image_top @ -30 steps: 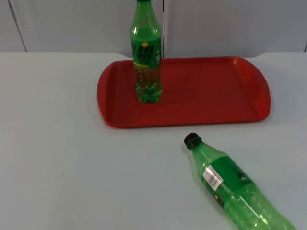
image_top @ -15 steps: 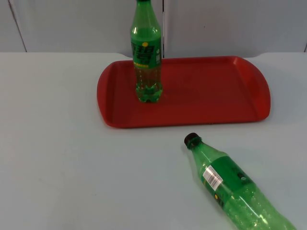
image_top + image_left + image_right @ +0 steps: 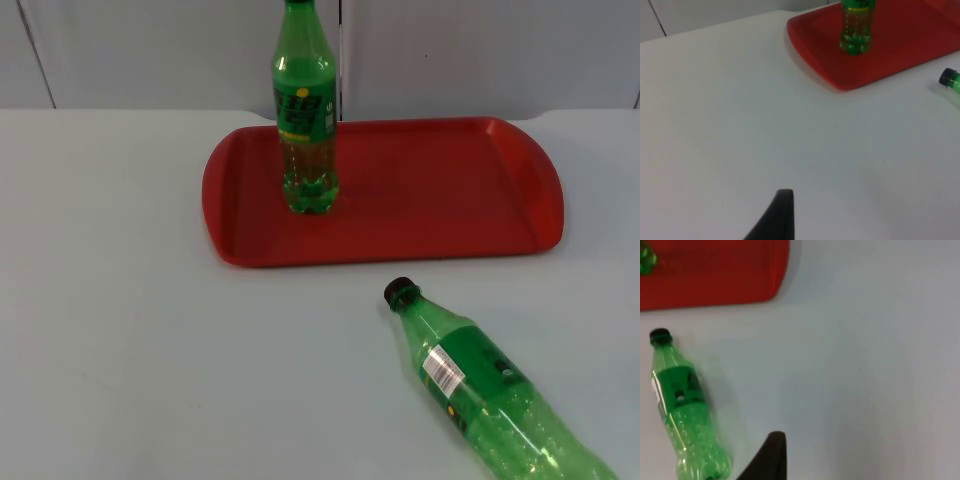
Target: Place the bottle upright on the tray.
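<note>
From above, a red tray (image 3: pixel 430 190) sits on the white table (image 3: pixel 130 340) with one green bottle (image 3: pixel 305 110) standing upright on its left part, while a second green bottle (image 3: pixel 485 385) lies on its side on the table in front of the tray, black cap toward it. The left wrist view shows a black fingertip (image 3: pixel 777 217) of the left gripper above bare table, far from the tray and upright bottle. The right wrist view shows a fingertip (image 3: pixel 767 457) of the right gripper just beside the lying bottle's base; I cannot tell how wide either gripper stands.

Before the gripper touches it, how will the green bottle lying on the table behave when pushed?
The lying bottle rests on its round side on the smooth table, so it will probably roll. It looks like clear, thin plastic, perhaps nearly empty: likely light and able to dent. Its glossy surface may slip.
</note>
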Tool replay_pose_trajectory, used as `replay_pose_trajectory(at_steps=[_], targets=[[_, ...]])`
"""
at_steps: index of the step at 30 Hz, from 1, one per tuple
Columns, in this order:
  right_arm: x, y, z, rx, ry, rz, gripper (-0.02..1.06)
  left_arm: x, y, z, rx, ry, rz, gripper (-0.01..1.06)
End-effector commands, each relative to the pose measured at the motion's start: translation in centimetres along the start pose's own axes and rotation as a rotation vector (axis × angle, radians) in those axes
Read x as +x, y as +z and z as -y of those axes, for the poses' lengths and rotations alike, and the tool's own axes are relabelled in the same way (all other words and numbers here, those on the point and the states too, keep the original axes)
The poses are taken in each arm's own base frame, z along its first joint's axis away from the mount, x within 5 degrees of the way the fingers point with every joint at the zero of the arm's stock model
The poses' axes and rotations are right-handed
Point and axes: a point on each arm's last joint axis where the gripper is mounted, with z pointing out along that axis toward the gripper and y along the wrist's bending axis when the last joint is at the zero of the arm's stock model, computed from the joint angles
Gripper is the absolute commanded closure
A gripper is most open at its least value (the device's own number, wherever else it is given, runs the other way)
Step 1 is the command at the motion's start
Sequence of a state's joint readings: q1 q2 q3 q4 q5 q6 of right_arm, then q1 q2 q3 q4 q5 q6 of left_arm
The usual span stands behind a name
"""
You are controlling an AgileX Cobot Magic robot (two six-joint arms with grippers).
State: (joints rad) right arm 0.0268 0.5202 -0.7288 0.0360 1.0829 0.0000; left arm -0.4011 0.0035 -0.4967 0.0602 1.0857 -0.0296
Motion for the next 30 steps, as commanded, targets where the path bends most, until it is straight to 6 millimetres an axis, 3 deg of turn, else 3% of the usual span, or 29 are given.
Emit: replay_pose_trajectory(at_steps=[1, 16, 23, 30], targets=[[-1.2, 1.0, -0.1, -0.009, -0.011, -0.043, 0.01, 0.0, 0.0, 0.0, 0.003, -0.003, 0.009, 0.0], [-6.2, 10.4, -1.0, -0.134, 0.001, -0.41, 0.01, 0.0, 0.0, 0.0, 0.003, -0.003, 0.009, 0.0], [-8.1, 13.5, -1.2, -0.155, 0.021, -0.472, 0.01, 0.0, 0.0, 0.0, 0.002, -0.003, 0.009, 0.0], [-9.2, 16.2, -4.6, -0.212, -0.091, -0.495, 0.01, 0.0, 0.0, 0.0, 0.002, -0.003, 0.009, 0.0]])
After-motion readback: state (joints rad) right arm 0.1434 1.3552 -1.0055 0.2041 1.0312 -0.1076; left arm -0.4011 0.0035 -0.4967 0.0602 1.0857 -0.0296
